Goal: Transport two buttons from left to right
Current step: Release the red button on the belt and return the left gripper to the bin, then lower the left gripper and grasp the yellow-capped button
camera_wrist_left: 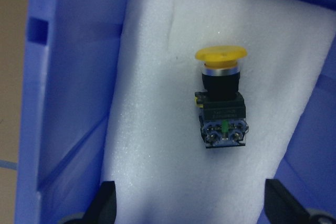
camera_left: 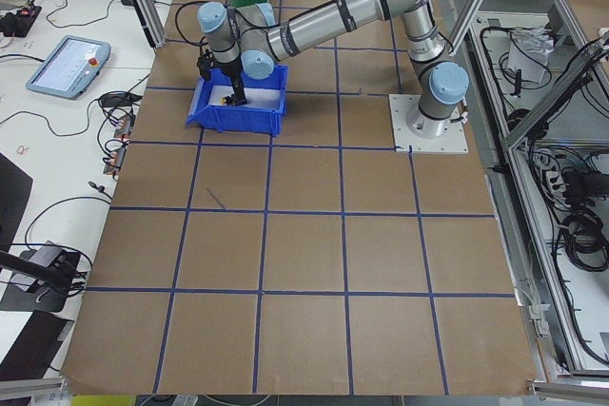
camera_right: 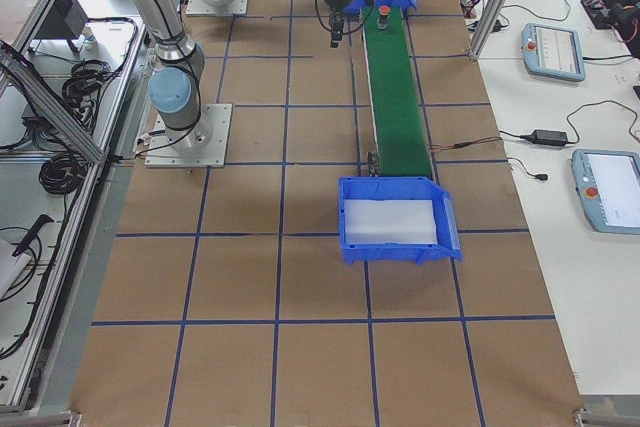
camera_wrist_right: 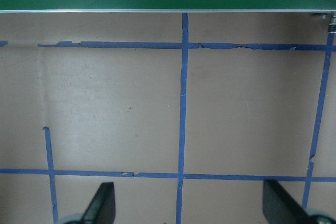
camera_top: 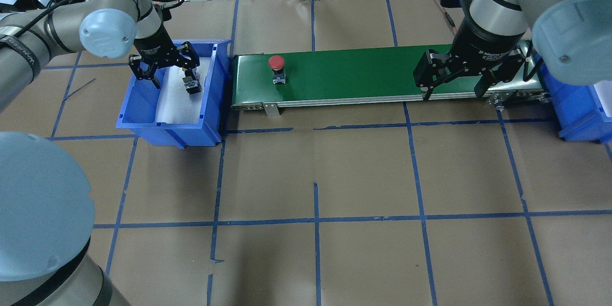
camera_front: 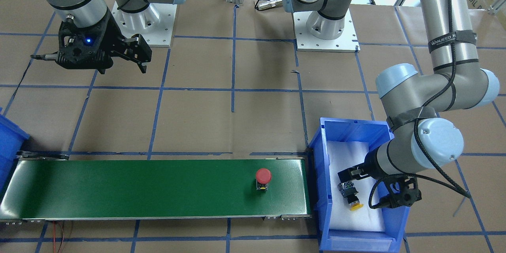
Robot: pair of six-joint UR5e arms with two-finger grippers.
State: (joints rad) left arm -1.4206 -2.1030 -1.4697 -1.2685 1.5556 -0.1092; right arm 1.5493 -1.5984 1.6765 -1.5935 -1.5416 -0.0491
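The red-capped button stands upright on the green conveyor belt, near the end beside the left blue bin; it also shows in the overhead view. The yellow-capped button lies on its side on the white foam in that bin, also in the front view. My left gripper is open and empty, hovering just above the yellow button. My right gripper is open and empty, held above the table at the belt's near edge, toward its right end.
A second blue bin with white foam stands at the belt's right end. The table is brown paper with blue tape lines. The arm bases stand on the robot's side of the table, away from the belt.
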